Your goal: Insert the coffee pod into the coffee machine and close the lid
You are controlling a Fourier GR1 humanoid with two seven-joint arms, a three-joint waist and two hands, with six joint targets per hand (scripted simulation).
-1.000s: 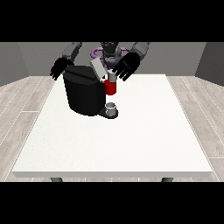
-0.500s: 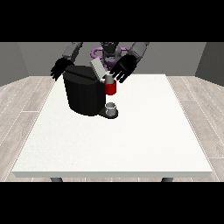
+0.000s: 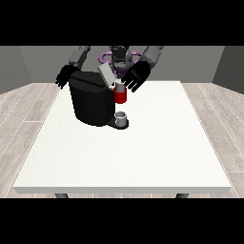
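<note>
While machine (image 3: 93, 102) unmoved, hand at view's right (image 3: 136, 77) slightly nearer lid (image 3: 106, 74).

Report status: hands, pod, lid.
Robot hand at view's right open, fingers spread above the red thing at the machine. Robot hand at view's left open behind machine. Lid raised. Pod not seen.

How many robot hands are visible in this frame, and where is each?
2. One hand at the view's right, above the red thing at the machine; the other hand at the view's left, behind the coffee machine.
</note>
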